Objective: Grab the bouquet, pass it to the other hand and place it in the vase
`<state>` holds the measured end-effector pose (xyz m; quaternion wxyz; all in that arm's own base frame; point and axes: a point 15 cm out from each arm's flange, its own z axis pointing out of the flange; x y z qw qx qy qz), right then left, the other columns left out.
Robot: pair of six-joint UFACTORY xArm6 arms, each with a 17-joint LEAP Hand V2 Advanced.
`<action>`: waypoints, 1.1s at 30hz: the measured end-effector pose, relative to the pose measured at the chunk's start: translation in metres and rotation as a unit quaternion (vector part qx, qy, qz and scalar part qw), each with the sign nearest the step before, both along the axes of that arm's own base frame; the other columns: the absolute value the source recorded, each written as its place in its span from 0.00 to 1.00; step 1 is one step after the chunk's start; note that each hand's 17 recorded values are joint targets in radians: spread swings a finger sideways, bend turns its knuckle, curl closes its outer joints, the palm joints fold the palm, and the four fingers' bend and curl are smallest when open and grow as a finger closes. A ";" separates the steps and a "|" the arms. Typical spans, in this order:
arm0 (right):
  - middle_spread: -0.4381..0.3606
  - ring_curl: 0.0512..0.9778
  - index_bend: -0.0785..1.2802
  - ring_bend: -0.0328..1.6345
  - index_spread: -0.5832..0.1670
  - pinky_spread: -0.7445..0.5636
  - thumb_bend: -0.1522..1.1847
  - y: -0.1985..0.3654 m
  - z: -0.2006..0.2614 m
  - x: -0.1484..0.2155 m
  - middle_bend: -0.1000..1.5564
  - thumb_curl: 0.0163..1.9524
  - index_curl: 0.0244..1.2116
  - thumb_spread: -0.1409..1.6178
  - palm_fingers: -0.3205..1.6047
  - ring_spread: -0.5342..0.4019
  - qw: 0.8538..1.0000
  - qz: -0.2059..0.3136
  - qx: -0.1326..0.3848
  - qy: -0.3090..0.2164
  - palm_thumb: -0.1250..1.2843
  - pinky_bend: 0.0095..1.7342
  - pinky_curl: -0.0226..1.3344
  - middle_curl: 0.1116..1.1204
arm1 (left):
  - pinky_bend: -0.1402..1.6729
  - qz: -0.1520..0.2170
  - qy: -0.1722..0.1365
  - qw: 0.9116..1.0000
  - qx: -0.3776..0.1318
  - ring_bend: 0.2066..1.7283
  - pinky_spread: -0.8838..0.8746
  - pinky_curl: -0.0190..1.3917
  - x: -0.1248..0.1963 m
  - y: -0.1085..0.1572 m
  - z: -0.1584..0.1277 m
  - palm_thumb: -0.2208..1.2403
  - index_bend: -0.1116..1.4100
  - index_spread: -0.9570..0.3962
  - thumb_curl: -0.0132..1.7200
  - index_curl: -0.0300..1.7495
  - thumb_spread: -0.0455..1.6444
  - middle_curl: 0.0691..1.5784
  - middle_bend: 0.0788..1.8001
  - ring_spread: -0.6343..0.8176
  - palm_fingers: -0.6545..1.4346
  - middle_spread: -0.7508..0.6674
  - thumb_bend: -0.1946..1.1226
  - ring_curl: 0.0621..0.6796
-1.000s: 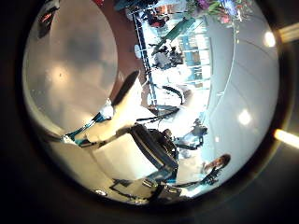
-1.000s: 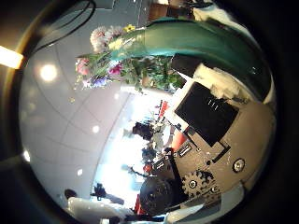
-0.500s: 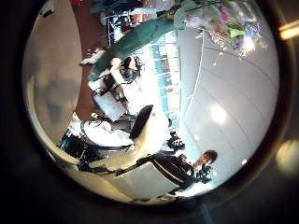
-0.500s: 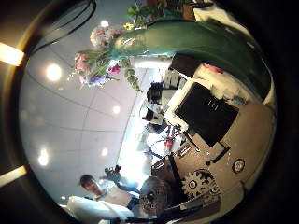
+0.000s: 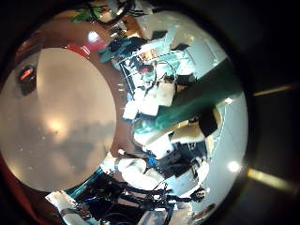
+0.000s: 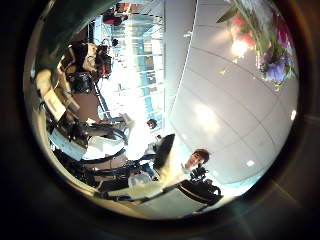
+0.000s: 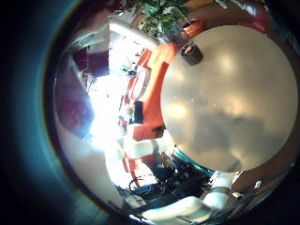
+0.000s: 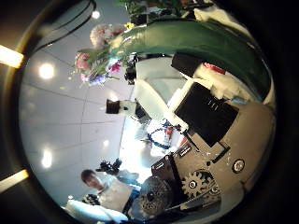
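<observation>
In the right thumb side palm view the bouquet's paper wrap [image 8: 201, 42] lies close across my right palm, with the flower heads [image 8: 101, 51] at its end. My right hand's fingers [image 8: 224, 121] are curled beside the wrap and hold it. The left little finger side palm view shows the wrap [image 5: 192, 101] as a slanted band held by a hand [image 5: 169, 145]. The left thumb side palm view shows the flowers [image 6: 265, 45] and my left hand's straight fingers [image 6: 165, 160], which hold nothing.
The round table [image 5: 56, 122] fills much of the left little finger side palm view, with a small dark object [image 5: 26, 73] near its edge. Beyond the table are desks, chairs and equipment [image 6: 80, 70]. A white arm [image 7: 131, 37] crosses near some foliage [image 7: 164, 11].
The left palm's camera has swung round, but the flowers still sit at its view's edge. In the right thumb side view the other hand has come closer under the wrap. The bouquet stays in the right hand.
</observation>
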<state>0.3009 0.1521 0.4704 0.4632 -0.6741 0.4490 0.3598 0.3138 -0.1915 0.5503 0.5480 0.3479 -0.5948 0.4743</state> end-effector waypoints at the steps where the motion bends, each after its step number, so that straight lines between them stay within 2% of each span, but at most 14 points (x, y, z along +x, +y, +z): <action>1: 0.40 0.67 0.95 0.91 0.49 0.44 0.11 0.000 -0.002 0.001 0.90 0.58 0.72 0.57 0.76 0.38 1.000 -0.001 -0.002 0.001 0.88 0.76 0.56 0.68 | 0.25 0.007 0.008 1.000 -0.009 0.31 0.75 0.24 0.003 0.000 0.003 0.39 0.21 0.83 0.21 0.20 0.58 0.23 0.17 0.73 0.45 0.72 0.14 0.15; 4: 0.40 0.67 0.95 0.91 0.49 0.44 0.11 0.000 -0.017 0.004 0.90 0.58 0.72 0.57 0.76 0.38 1.000 -0.003 -0.027 0.013 0.88 0.76 0.58 0.67 | 0.21 0.033 0.023 0.999 -0.016 0.34 0.67 0.23 0.017 -0.003 0.005 0.44 0.23 0.77 0.22 0.22 0.59 0.28 0.28 0.59 0.55 0.62 0.14 0.17; 5: 0.40 0.67 0.95 0.91 0.49 0.44 0.11 0.003 -0.021 0.004 0.90 0.58 0.72 0.57 0.76 0.38 0.999 0.001 -0.034 0.016 0.88 0.76 0.58 0.67 | 0.26 0.038 0.025 0.999 -0.015 0.38 0.62 0.25 0.020 -0.004 0.005 0.46 0.22 0.74 0.22 0.22 0.59 0.31 0.32 0.51 0.66 0.59 0.15 0.20; 6: 0.40 0.67 0.95 0.91 0.49 0.44 0.11 0.006 -0.024 0.004 0.90 0.59 0.72 0.57 0.76 0.38 0.999 0.004 -0.040 0.018 0.88 0.76 0.58 0.67 | 0.30 0.045 0.029 0.998 -0.013 0.42 0.57 0.25 0.024 -0.005 0.004 0.49 0.20 0.72 0.22 0.22 0.59 0.31 0.33 0.45 0.70 0.56 0.15 0.21; 8: 0.40 0.67 0.95 0.91 0.49 0.43 0.11 0.007 -0.028 0.004 0.90 0.59 0.71 0.58 0.76 0.38 0.999 0.005 -0.046 0.019 0.88 0.75 0.59 0.67 | 0.40 0.043 0.038 0.998 -0.011 0.53 0.47 0.29 0.025 -0.015 0.004 0.60 0.20 0.67 0.25 0.23 0.59 0.35 0.37 0.32 0.84 0.48 0.20 0.32; 9: 0.40 0.67 0.95 0.91 0.49 0.43 0.11 0.006 -0.029 0.006 0.90 0.59 0.71 0.58 0.76 0.38 0.999 0.001 -0.049 0.019 0.87 0.75 0.59 0.67 | 0.45 0.041 0.047 0.998 -0.013 0.56 0.43 0.33 0.027 -0.020 0.003 0.63 0.21 0.64 0.25 0.24 0.59 0.37 0.39 0.27 0.85 0.45 0.20 0.37; 10: 0.40 0.67 0.95 0.91 0.49 0.43 0.09 0.003 -0.030 0.010 0.90 0.58 0.71 0.58 0.75 0.38 0.998 -0.008 -0.051 0.019 0.85 0.75 0.60 0.67 | 0.52 0.033 0.057 0.998 -0.019 0.62 0.40 0.37 0.028 -0.026 0.001 0.71 0.24 0.60 0.27 0.26 0.59 0.40 0.41 0.24 0.93 0.42 0.24 0.44; 14: 0.39 0.65 0.90 0.89 0.48 0.40 0.06 -0.013 -0.042 0.029 0.87 0.53 0.70 0.59 0.73 0.37 0.996 -0.055 -0.056 0.032 0.72 0.73 0.58 0.65 | 0.66 0.022 0.057 0.997 -0.038 0.74 0.32 0.47 0.024 -0.033 0.002 0.80 0.40 0.49 0.31 0.33 0.59 0.48 0.50 0.18 0.91 0.33 0.28 0.60; 17: 0.36 0.62 0.78 0.85 0.43 0.34 0.07 -0.027 -0.052 0.033 0.82 0.48 0.68 0.61 0.65 0.35 0.995 -0.073 -0.051 0.048 0.68 0.71 0.56 0.62 | 0.71 0.029 0.045 0.998 -0.041 0.80 0.29 0.52 0.024 -0.029 0.004 0.84 0.49 0.42 0.34 0.39 0.60 0.51 0.54 0.17 0.87 0.28 0.29 0.68; 20: 0.31 0.59 0.56 0.84 0.36 0.27 0.08 -0.041 -0.059 0.036 0.75 0.43 0.62 0.62 0.53 0.31 0.993 -0.092 -0.049 0.054 0.65 0.73 0.54 0.59 | 0.74 0.047 0.019 0.998 -0.040 0.85 0.26 0.57 0.027 -0.016 0.016 0.86 0.56 0.36 0.36 0.44 0.62 0.54 0.58 0.16 0.84 0.25 0.30 0.73; 23: 0.29 0.56 0.39 0.83 0.29 0.22 0.08 -0.051 -0.063 0.038 0.68 0.40 0.55 0.63 0.46 0.29 0.991 -0.107 -0.046 0.059 0.63 0.75 0.51 0.55 | 0.76 0.065 -0.025 0.997 -0.035 0.87 0.24 0.61 0.031 -0.003 0.041 0.87 0.59 0.32 0.38 0.48 0.63 0.56 0.60 0.16 0.81 0.23 0.30 0.77; 26: 0.29 0.53 0.33 0.80 0.25 0.26 0.09 -0.064 -0.065 0.041 0.61 0.37 0.51 0.63 0.36 0.28 0.989 -0.126 -0.044 0.061 0.62 0.72 0.50 0.51 | 0.77 0.085 -0.068 0.994 -0.026 0.89 0.23 0.64 0.037 0.009 0.065 0.88 0.60 0.29 0.40 0.52 0.64 0.58 0.62 0.16 0.80 0.21 0.30 0.80; 30: 0.32 0.48 0.32 0.74 0.22 0.37 0.09 -0.069 -0.065 0.042 0.53 0.34 0.47 0.63 0.27 0.30 0.988 -0.133 -0.043 0.059 0.61 0.66 0.47 0.46 | 0.77 0.137 -0.135 0.981 -0.010 0.91 0.21 0.69 0.050 0.040 0.104 0.88 0.61 0.26 0.43 0.56 0.65 0.59 0.64 0.17 0.78 0.20 0.30 0.82; 33: 0.36 0.43 0.31 0.69 0.22 0.47 0.09 -0.071 -0.065 0.042 0.49 0.32 0.44 0.63 0.25 0.33 0.988 -0.135 -0.043 0.060 0.60 0.64 0.45 0.42 | 0.77 0.170 -0.168 0.971 -0.003 0.92 0.20 0.71 0.061 0.055 0.125 0.87 0.61 0.24 0.44 0.59 0.66 0.59 0.65 0.17 0.78 0.19 0.29 0.83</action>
